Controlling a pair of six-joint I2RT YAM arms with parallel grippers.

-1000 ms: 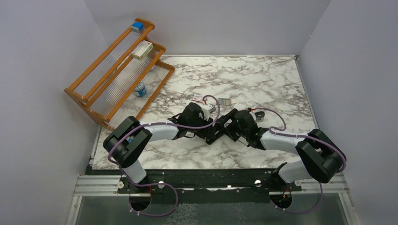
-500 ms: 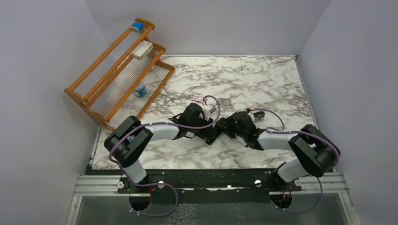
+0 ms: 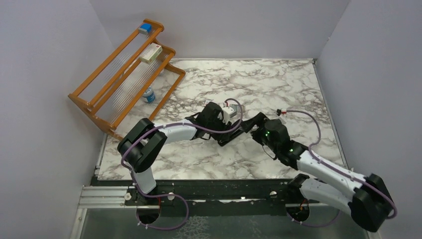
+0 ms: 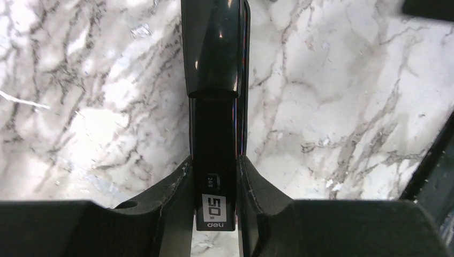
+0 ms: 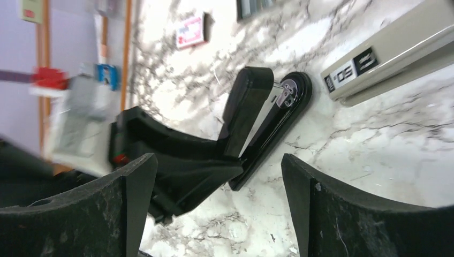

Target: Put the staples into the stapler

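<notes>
Left wrist cam: left gripper [image 4: 214, 176] is clamped on the near end of the stapler [image 4: 214, 101], whose long axis runs straight away from it. Right wrist cam: right gripper [image 5: 217, 160] gapes wide and empty, with the stapler dead ahead, lid up, and the staples packet [image 5: 191, 31] beyond it. Top external: the stapler sits between both arms, already held by the left one.

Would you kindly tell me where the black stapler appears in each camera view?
Top external: stapler near the picture's centre.
Left wrist: centre, clamped between the left fingers.
Right wrist: centre, lid raised.
Shared landmark: the marble table.
</notes>
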